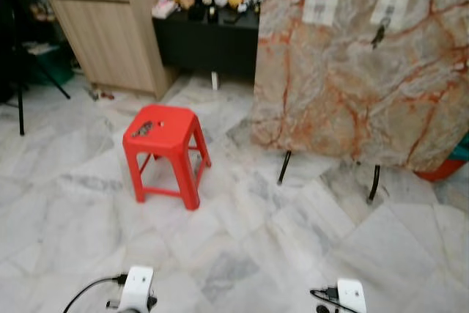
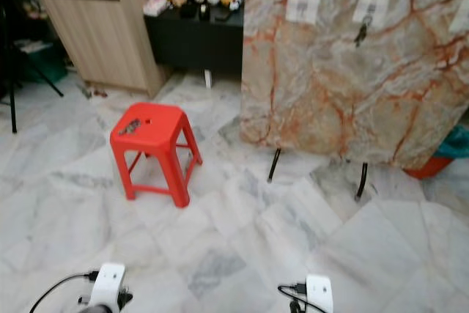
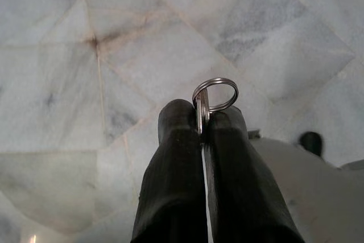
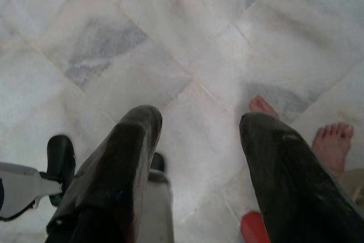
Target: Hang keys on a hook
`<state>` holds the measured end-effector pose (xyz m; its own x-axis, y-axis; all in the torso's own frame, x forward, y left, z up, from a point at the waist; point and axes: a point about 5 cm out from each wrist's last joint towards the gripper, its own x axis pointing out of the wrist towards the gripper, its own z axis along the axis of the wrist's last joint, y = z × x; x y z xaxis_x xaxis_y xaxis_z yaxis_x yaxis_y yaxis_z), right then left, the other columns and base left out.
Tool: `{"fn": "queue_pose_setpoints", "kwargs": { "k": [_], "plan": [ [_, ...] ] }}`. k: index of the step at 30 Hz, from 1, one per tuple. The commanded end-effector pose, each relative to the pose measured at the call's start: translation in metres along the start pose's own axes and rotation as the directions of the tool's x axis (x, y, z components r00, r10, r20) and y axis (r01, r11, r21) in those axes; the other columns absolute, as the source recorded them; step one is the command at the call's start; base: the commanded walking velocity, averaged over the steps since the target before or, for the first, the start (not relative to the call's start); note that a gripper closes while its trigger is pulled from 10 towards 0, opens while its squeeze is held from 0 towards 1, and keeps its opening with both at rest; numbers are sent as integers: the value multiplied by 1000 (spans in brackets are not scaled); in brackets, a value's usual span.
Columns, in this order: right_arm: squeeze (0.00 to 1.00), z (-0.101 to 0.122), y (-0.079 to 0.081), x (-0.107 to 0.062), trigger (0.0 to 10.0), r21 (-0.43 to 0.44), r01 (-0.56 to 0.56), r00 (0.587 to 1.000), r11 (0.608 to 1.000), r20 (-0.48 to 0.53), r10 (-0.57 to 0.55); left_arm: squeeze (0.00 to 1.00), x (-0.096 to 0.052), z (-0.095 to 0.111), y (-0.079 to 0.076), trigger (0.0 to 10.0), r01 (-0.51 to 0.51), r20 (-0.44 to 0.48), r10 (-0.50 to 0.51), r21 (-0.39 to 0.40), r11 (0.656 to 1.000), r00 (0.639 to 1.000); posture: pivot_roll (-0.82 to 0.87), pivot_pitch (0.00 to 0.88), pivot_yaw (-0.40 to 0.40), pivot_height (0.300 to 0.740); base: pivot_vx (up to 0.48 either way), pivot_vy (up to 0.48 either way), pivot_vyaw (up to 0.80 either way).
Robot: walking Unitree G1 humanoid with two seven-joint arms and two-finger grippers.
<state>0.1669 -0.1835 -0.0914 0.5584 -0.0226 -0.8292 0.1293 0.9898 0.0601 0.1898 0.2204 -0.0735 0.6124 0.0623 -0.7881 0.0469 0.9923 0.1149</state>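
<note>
My left gripper (image 3: pixel 202 120) hangs low over the marble floor, shut on a silver key ring (image 3: pixel 215 95) that pokes out between its fingertips. The right gripper (image 4: pixel 196 126) hangs open over the floor with nothing between its fingers. Ahead on the right leans a marble board (image 1: pixel 359 71) on thin black legs, with white hook pads (image 1: pixel 321 6) near its top. From the right pad (image 1: pixel 390 8) a dark bunch of keys (image 1: pixel 379 34) hangs. More keys (image 1: pixel 142 129) lie on a red plastic stool (image 1: pixel 165 150) to the left of the board.
A wooden cabinet (image 1: pixel 110 23) stands at the back left, beside a black sideboard (image 1: pixel 209 38) with small figures. A tripod leg (image 1: pixel 18 86) is at far left. A person's bare feet (image 4: pixel 333 143) show near my right gripper. An orange object (image 1: pixel 440 170) lies behind the board.
</note>
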Motion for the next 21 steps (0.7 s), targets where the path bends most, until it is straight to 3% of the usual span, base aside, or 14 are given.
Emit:
{"fn": "queue_pose_setpoints", "kwargs": {
  "k": [1, 21],
  "plan": [
    [0, -3, -5, -1, 10000, 14, 19, 1000, 1000, -11, -18, 0, 0, -3, -2, 10000, 15, -9, -15, 24, 1000, 1000, 72, 18, -55, 740, 0, 0, 0],
    [0, 0, -5, 0, 10000, 34, 25, 1000, 999, 2, -25, 0, 0, -3, -3, 10000, 27, -4, -27, 30, 999, 1000, 73, 18, -52, 740, 0, 0, 0]
  ]
}}
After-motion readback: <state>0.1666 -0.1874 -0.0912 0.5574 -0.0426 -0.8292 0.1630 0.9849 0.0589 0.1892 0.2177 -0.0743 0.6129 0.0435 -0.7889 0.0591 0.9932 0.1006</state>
